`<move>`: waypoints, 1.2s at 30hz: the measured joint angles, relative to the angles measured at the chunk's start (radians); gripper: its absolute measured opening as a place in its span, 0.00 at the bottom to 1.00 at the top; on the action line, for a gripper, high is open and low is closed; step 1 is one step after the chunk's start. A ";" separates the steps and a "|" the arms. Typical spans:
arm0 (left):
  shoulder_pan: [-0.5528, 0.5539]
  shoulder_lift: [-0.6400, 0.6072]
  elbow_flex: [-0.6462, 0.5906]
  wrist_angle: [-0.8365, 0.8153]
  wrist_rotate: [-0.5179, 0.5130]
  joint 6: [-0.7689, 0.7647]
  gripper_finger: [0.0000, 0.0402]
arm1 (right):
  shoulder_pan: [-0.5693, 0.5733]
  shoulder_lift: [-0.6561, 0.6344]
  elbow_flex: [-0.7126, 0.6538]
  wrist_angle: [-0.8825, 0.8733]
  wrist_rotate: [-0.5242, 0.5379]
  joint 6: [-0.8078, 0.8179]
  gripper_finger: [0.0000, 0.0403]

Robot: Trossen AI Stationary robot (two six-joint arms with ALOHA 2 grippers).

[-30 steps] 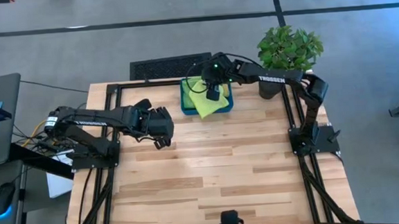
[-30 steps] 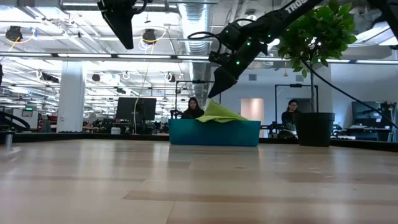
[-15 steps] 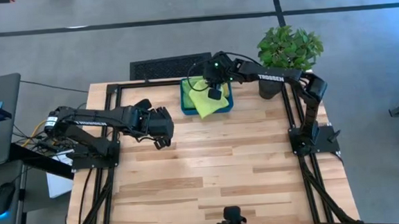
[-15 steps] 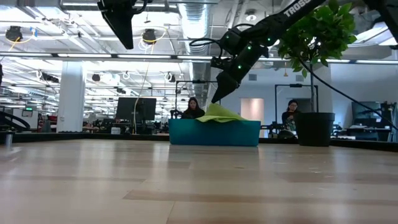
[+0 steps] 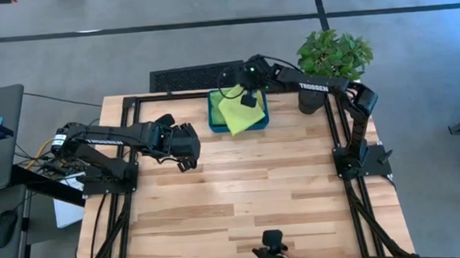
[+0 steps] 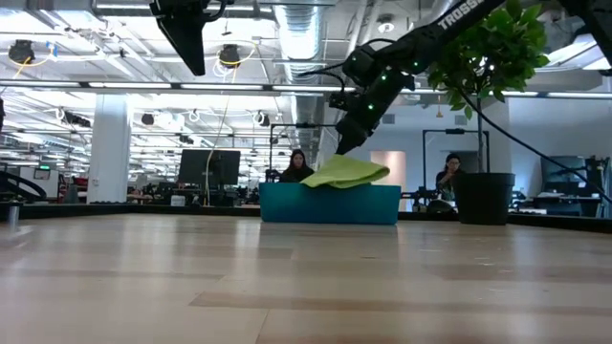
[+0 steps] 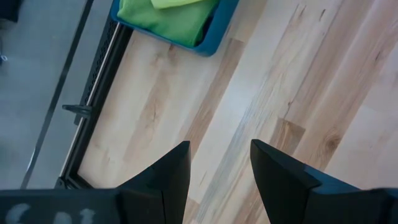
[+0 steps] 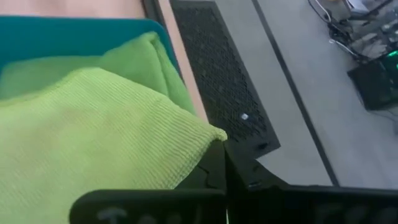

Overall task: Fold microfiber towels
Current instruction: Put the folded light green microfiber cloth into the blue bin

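Over bin (image 5: 214, 120): right fingers (image 5: 249, 100) now clamped (towel (image 5: 239, 115) lifted).

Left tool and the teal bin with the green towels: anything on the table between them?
Nothing: only bare wooden tabletop between the open left tool and the rigid teal rectangular bin, as the high and left wrist views show.

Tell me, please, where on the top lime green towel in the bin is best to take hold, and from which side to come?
Probably at a corner. The right tool is already shut on a corner of the top lime green towel, having come from above at the far side of the teal bin. That corner lies free over the pile, so a pinch there should lift this cloth alone.
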 joint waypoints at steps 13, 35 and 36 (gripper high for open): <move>0.000 0.000 0.000 0.000 0.000 0.001 0.40 | -0.025 0.000 0.000 0.000 0.095 0.024 0.07; 0.000 0.000 0.000 0.000 0.002 -0.006 0.40 | -0.030 -0.015 0.014 -0.065 0.105 0.150 0.41; 0.000 0.000 0.000 -0.001 0.002 -0.003 0.40 | -0.029 -0.025 0.031 -0.107 0.106 0.166 0.42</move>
